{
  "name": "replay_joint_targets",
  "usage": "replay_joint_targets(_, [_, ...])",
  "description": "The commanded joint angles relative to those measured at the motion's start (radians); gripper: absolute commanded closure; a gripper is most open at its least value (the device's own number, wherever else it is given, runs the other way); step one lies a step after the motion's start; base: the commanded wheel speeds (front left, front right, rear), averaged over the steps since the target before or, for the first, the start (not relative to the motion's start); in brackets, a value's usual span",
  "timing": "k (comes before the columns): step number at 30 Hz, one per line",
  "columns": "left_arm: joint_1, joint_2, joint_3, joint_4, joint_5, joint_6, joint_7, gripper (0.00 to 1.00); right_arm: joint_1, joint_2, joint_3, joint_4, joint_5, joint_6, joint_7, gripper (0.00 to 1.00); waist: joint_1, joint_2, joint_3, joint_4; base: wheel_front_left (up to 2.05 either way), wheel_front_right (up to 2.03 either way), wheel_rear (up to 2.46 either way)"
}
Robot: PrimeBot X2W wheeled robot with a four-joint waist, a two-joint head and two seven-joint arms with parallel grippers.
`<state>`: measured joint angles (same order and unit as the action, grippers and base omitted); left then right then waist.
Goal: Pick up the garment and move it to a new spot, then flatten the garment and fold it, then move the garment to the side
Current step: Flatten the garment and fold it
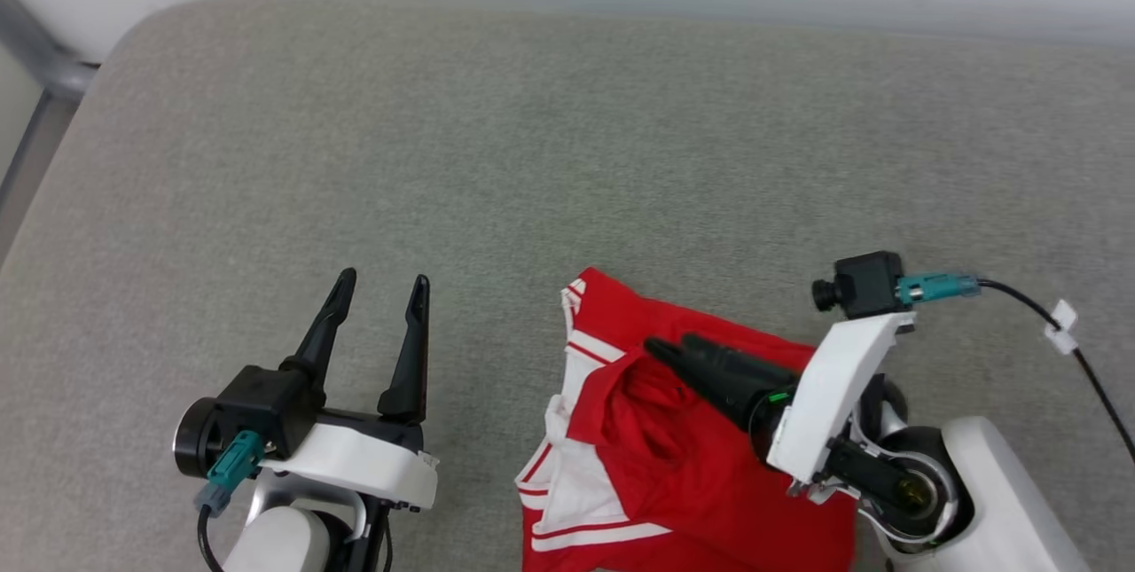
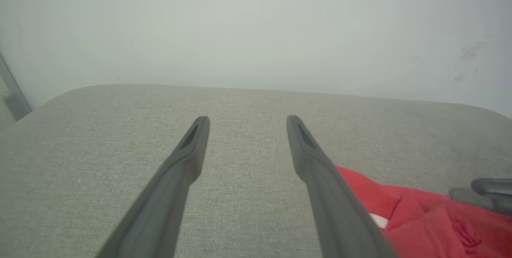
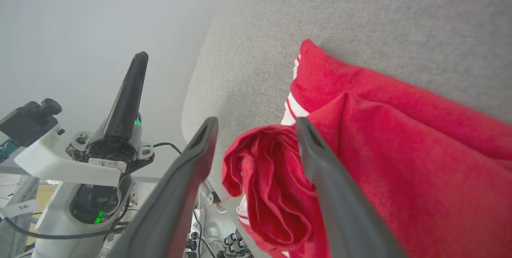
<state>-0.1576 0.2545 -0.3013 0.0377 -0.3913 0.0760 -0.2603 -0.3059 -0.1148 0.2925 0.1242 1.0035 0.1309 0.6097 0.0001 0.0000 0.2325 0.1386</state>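
Grey fabric counter (image 1: 532, 111) bears the garment (image 1: 674, 483) bunched at its near edge, where the right hand (image 1: 669, 343), released, straddles a raised fold, probably for regrasping, while the left hand (image 1: 384, 279) waits unclenched alongside.

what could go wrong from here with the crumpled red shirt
1. The red jersey shirt with white sleeves lies bunched, a fold standing between the open right jaws; closing there may pinch several layers, so it lifts crumpled.
2. The shirt sits at the near edge of the grey fabric-covered surface and seems to hang over it in the right wrist view; a tug could slide it off.
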Motion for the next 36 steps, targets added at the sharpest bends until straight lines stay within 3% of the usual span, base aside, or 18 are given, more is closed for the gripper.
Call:
replay_joint_targets(1, [0.009,0.007,0.003,0.0,0.004,0.002,-0.006,0.0,0.012,-0.012,-0.001,-0.018,-0.019,0.0,-0.02,0.0,-0.0001,0.0,-0.019,-0.024,0.0,0.0,0.0])
replay_joint_targets(6, [0.024,0.015,0.011,-0.005,0.009,0.012,-0.007,0.0,0.048,-0.058,-0.059,-0.09,-0.179,0.0,-0.152,0.0,-0.0001,0.0,-0.048,-0.064,0.0,0.0,0.0])
replay_joint_targets(11, [0.04,0.017,0.028,-0.014,0.007,0.032,-0.007,0.0,0.102,-0.084,-0.204,-0.137,-0.391,0.0,-0.281,0.0,-0.0001,0.0,-0.069,-0.093,0.0,0.0,0.0])
replay_joint_targets(16, [0.06,0.028,0.039,-0.022,0.0,0.046,-0.001,0.0,0.153,-0.08,-0.358,-0.199,-0.575,0.0,-0.383,0.0,-0.0001,0.0,-0.096,-0.116,0.0,0.0,0.0])
replay_joint_targets(21, [0.099,0.038,0.042,-0.023,-0.003,0.06,0.008,0.0,0.235,-0.05,-0.43,-0.294,-0.726,0.0,-0.495,0.0,-0.0001,0.0,-0.145,-0.14,0.0,0.0,0.0])
replay_joint_targets(36, [0.178,0.052,0.042,-0.021,-0.016,0.083,0.016,0.0,0.376,0.005,-0.384,-0.325,-0.766,0.0,-0.508,0.0,-0.0001,0.0,-0.212,-0.157,0.0,0.0,0.0])
